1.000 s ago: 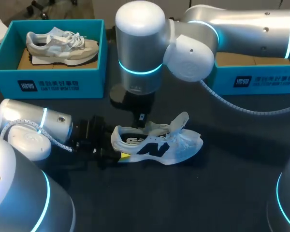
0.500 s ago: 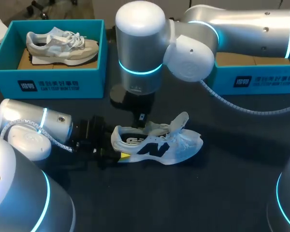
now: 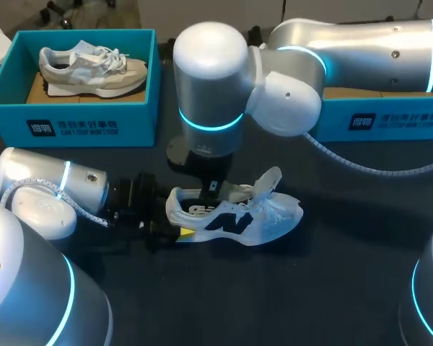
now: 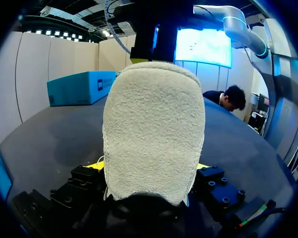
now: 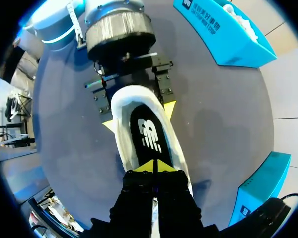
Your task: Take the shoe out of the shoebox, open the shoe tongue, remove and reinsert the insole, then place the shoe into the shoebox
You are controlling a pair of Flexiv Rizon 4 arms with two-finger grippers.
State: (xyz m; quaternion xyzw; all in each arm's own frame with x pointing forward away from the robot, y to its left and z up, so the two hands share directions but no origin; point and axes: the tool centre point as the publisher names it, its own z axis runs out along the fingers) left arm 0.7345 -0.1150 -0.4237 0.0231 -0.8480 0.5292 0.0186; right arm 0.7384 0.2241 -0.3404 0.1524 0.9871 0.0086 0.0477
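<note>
- Shoe (image 3: 238, 220): stands on its sole on the dark table (image 3: 332, 288), near the middle and outside both boxes. Its long axis runs left to right, heel toward my left arm, toe toward the right.
- Left shoebox (image 3: 72, 119): teal card, rectangular, open-topped. A second, grey-beige trainer (image 3: 94, 68) lies inside on brown card.
- My left arm (image 3: 50, 180) lies low along the table. My left gripper (image 4: 151, 166) is clamped on the heel (image 4: 154, 124), one yellow tip at each side.
- The heel facing is off-white and nappy, rounded at the top.
- Upper: white with a dark navy side emblem. The collar opening faces up.
- Insole (image 5: 149, 134): black and smooth with a white mark, lying flat inside the shoe.
- My right arm (image 3: 209, 94) comes in from the right and hangs over the opening. On my right gripper (image 5: 154, 166) the yellow tips are pressed together at the insole's forward part. They do not pinch it.
- Tongue (image 3: 269, 180): raised, leaning toward the toe end. The white laces (image 3: 274, 205) are slack.
- Right shoebox (image 3: 390, 119): teal, behind my right arm, partly hidden.
</note>
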